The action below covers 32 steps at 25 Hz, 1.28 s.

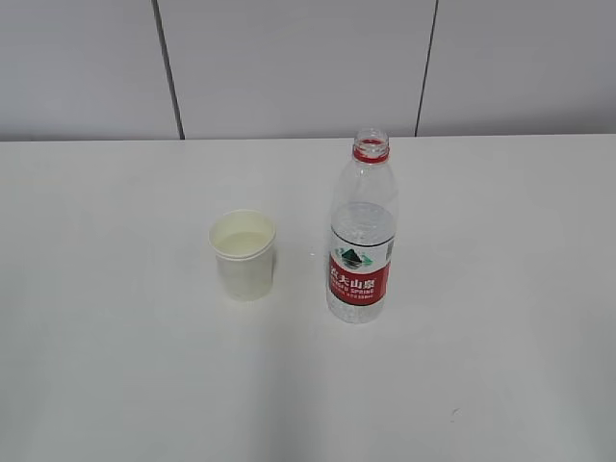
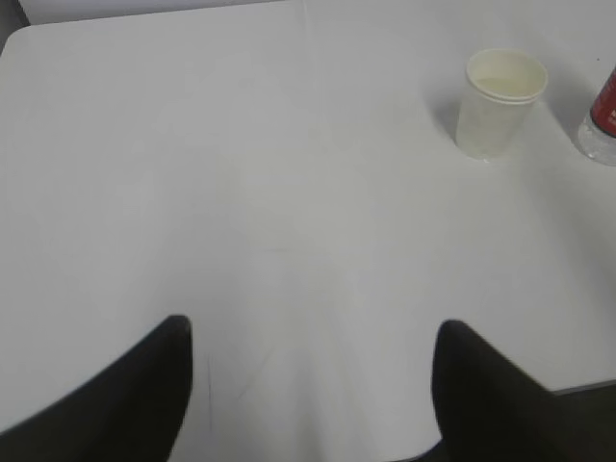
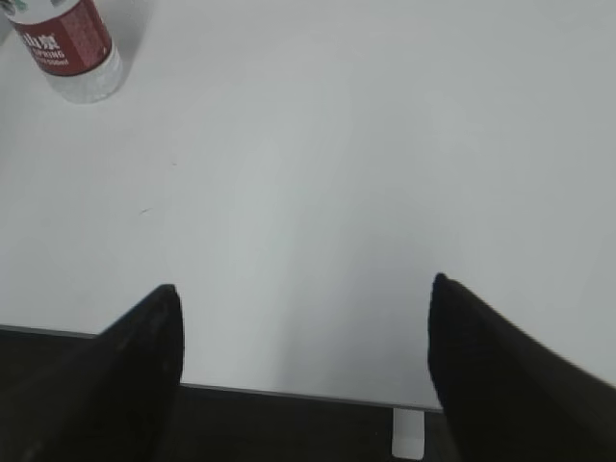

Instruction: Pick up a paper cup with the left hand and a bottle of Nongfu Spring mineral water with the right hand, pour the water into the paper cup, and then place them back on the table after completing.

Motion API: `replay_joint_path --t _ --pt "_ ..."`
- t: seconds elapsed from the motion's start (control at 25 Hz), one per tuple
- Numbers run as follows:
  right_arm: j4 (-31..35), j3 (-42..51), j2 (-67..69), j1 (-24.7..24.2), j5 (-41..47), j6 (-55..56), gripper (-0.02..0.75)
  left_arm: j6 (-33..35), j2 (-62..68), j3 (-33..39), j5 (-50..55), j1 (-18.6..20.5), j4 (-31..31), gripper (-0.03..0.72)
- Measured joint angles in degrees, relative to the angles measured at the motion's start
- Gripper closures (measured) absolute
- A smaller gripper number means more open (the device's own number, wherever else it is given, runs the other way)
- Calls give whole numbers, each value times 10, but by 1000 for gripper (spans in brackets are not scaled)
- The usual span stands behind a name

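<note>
A white paper cup [image 1: 244,254] stands upright on the white table [image 1: 115,366], left of a clear uncapped bottle [image 1: 362,231] with a red label. Some clear liquid shows low in the bottle. In the left wrist view the cup [image 2: 500,102] sits at the upper right and the bottle's base [image 2: 602,120] at the right edge. My left gripper [image 2: 313,332] is open and empty, far from the cup. In the right wrist view the bottle's base [image 3: 72,53] is at the upper left. My right gripper [image 3: 303,294] is open and empty above the table's front edge. Neither gripper shows in the exterior view.
A grey-white panelled wall [image 1: 289,67] runs behind the table's far edge. The table's front edge [image 3: 289,393] crosses the bottom of the right wrist view, with dark floor below it.
</note>
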Motion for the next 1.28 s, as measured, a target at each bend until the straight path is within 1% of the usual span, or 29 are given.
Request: replay_joint_path --t 0.12,0.48,1.28 --pt "0 0 -29 0 0 0 150 0 0 2 -3 0 -2 209" --pt "0 0 -34 0 1 0 150 1 0 15 -38 0 -18 210" --pt "0 0 -34 0 1 0 150 1 0 20 -40 0 -18 209"
